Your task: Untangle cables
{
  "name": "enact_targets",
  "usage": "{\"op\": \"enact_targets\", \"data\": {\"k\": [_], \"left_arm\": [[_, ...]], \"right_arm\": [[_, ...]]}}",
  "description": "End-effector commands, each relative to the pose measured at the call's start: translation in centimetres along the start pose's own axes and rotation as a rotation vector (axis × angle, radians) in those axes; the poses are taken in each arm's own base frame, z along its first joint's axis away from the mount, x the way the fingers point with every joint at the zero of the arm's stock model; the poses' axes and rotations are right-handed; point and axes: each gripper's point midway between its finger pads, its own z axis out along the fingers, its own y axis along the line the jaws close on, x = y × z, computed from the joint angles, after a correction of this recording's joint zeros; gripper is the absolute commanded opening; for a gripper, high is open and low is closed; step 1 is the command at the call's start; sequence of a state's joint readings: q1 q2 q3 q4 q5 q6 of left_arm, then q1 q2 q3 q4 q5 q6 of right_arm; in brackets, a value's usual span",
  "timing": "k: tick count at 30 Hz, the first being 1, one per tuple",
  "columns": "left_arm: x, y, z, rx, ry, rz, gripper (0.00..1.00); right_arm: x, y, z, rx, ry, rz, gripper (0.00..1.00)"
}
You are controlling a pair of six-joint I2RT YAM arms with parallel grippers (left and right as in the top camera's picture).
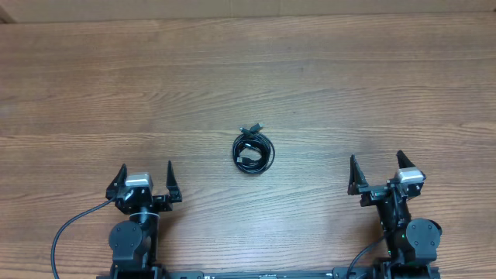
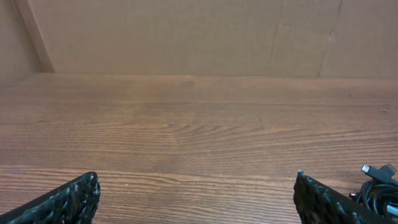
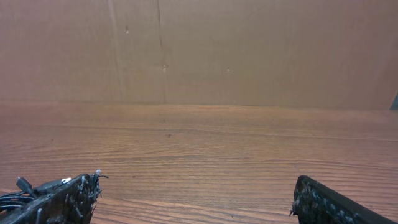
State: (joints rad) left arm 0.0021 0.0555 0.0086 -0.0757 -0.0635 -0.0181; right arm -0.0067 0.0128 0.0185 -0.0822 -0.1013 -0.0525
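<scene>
Cables [image 1: 253, 151], thin black cords with small plug tips, wound into one small coil in the middle of the brown wood-grain desk [image 1: 232, 62], ahead of both arms. Can't really tell how many strands there are from up here. Plain brown board wall [image 2: 186, 31] along the far edge. Black-fingered left gripper [image 1: 146, 166] and right gripper [image 1: 376, 156] are both spread wide, holding nothing, well apart from the coil.

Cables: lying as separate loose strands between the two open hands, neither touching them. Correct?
Not quite. The cables are wound into one small coil, not separate loose strands; the overhead view shows this. The rest holds: they lie between the left hand and the right hand, both open, neither touching them.
</scene>
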Motion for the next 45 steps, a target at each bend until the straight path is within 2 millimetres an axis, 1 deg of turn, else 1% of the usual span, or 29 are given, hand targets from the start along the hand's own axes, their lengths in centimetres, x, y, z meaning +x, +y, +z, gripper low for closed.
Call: {"op": "enact_targets", "data": {"k": [1, 26, 27, 28, 29, 30, 31, 32, 34, 35, 37, 38, 39, 42, 43, 45], "left_arm": [[0.1, 0.0, 0.0, 0.0, 0.005, 0.011, 1.0], [0.1, 0.0, 0.0, 0.0, 0.005, 0.012, 1.0], [0.1, 0.0, 0.0, 0.0, 0.005, 0.011, 1.0], [0.1, 0.0, 0.0, -0.001, 0.004, 0.013, 1.0], [0.0, 0.1, 0.0, -0.001, 0.0, 0.016, 1.0], [-0.1, 0.0, 0.0, 0.0, -0.005, 0.014, 1.0], [-0.3, -0.3, 0.0, 0.021, -0.01, 0.002, 1.0], [-0.3, -1.2, 0.0, 0.072, -0.009, -0.03, 1.0], [-0.5, -3.4, -0.3, 0.2, -0.011, -0.1, 1.0], [-1.2, -4.5, -0.6, 0.268, -0.028, -0.134, 1.0], [-3.3, -6.3, -1.4, 0.387, -0.094, -0.2, 1.0], [-4.5, -6.8, -1.8, 0.428, -0.139, -0.21, 1.0], [-6.0, -7.1, -2.3, 0.457, -0.205, -0.191, 1.0], [-10.4, -7.1, -4.0, 0.463, -0.41, -0.097, 1.0], [-12.6, -7.1, -5.0, 0.471, -0.48, -0.079, 1.0], [-14.1, -7.5, -5.8, 0.491, -0.489, -0.053, 1.0]], "right_arm": [[0.1, 0.0, 0.0, -0.001, -0.005, -0.002, 1.0], [0.1, -0.1, 0.0, 0.001, -0.006, -0.003, 1.0], [0.1, -0.6, 0.0, 0.03, -0.006, -0.012, 1.0], [-0.1, -2.1, -0.1, 0.123, -0.015, -0.038, 1.0], [-0.9, -2.6, -0.2, 0.149, -0.045, -0.031, 1.0], [-1.9, -2.1, -0.2, 0.124, -0.089, -0.011, 1.0], [-2.8, -0.6, -0.2, 0.033, -0.128, 0.061, 1.0], [-3.1, 1.6, -0.3, -0.1, -0.13, 0.162, 1.0], [-2.5, 5.0, -0.9, -0.309, -0.064, 0.306, 1.0], [-2.8, 5.9, -1.2, -0.368, -0.058, 0.353, 1.0], [-4.1, 6.2, -1.5, -0.398, -0.095, 0.42, 1.0], [-5.1, 6.2, -1.8, -0.411, -0.131, 0.437, 1.0], [-6.5, 6.3, -2.1, -0.426, -0.184, 0.436, 1.0], [-11.1, 6.0, -3.6, -0.423, -0.34, 0.352, 1.0], [-13.6, 5.4, -4.2, -0.365, -0.378, 0.285, 1.0], [-16.1, 4.7, -4.6, -0.288, -0.366, 0.192, 1.0]]}}
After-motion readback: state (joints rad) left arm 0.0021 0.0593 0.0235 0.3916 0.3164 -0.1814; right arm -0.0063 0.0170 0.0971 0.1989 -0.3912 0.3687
